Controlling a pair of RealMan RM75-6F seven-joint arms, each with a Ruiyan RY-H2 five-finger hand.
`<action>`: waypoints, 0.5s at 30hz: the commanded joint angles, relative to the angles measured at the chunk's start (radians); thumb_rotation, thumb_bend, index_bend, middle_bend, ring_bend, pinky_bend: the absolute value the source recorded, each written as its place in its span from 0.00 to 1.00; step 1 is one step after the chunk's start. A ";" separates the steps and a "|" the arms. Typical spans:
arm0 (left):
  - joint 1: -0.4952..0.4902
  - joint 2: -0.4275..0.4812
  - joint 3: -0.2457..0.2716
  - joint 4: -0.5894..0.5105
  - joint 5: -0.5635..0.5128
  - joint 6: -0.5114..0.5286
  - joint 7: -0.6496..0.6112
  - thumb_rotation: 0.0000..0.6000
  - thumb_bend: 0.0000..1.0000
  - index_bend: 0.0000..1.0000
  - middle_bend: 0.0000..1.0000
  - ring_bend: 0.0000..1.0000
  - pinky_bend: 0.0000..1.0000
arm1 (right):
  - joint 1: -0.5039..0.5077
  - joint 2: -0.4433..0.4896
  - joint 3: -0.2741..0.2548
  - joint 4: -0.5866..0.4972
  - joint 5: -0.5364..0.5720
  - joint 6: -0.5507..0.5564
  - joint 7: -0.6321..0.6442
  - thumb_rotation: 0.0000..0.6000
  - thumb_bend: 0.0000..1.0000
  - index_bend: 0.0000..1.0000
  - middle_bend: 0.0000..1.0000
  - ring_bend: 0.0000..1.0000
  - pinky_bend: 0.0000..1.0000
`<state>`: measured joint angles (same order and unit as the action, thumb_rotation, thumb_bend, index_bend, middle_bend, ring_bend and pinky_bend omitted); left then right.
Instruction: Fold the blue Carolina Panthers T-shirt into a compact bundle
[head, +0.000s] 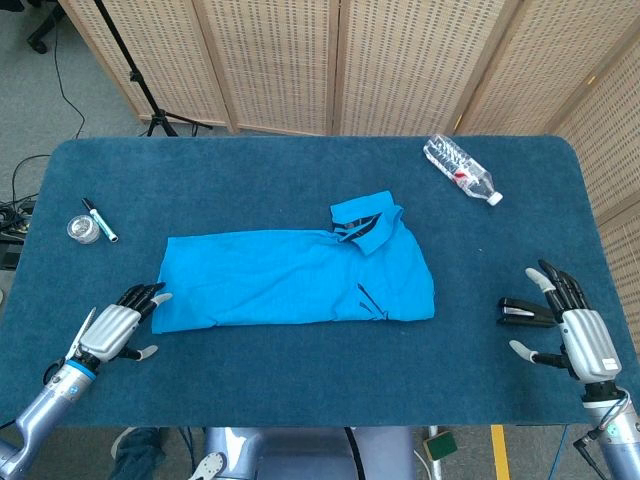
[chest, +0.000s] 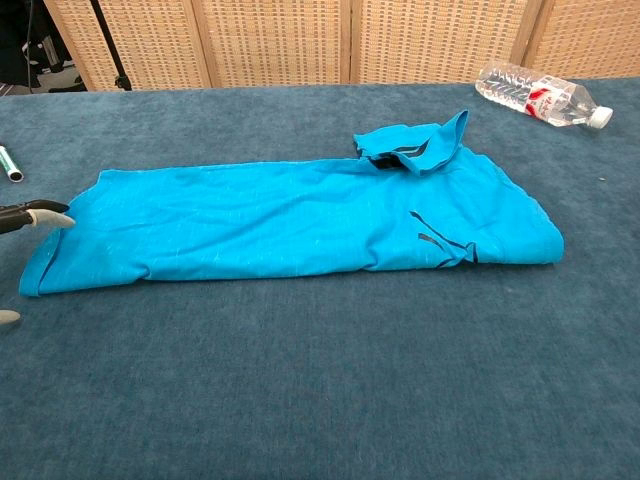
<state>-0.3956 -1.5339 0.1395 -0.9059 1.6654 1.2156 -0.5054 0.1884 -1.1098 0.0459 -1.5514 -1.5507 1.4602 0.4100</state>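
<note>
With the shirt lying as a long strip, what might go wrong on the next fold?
The left hand sits at the T-shirt's left end, fingers just at the hem: a shallow grip may lift one layer only, likely undoing the earlier fold. The collar sticks up and may bunch. The right hand sits by the stapler and may knock it.

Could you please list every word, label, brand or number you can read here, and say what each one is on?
No text can be read in either view.
Water bottle: its red and white label is too blurred to read.
Blue shirt: only dark marks near the collar, no legible lettering.
Marker: any print is too small to read.
</note>
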 joint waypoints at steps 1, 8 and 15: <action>-0.004 -0.029 -0.020 0.042 -0.017 -0.005 -0.006 1.00 0.21 0.00 0.00 0.00 0.00 | -0.001 0.000 0.002 0.001 0.001 -0.001 0.002 1.00 0.00 0.08 0.00 0.00 0.00; -0.015 -0.050 -0.029 0.080 -0.021 -0.013 -0.020 1.00 0.22 0.00 0.00 0.00 0.00 | -0.002 0.000 0.006 0.002 0.001 -0.006 0.002 1.00 0.00 0.08 0.00 0.00 0.00; -0.025 -0.072 -0.029 0.104 -0.021 -0.026 -0.025 1.00 0.23 0.00 0.00 0.00 0.00 | -0.004 -0.001 0.007 0.001 -0.002 -0.008 0.001 1.00 0.00 0.08 0.00 0.00 0.00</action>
<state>-0.4202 -1.6049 0.1114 -0.8030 1.6452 1.1896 -0.5298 0.1843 -1.1105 0.0532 -1.5502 -1.5531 1.4525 0.4112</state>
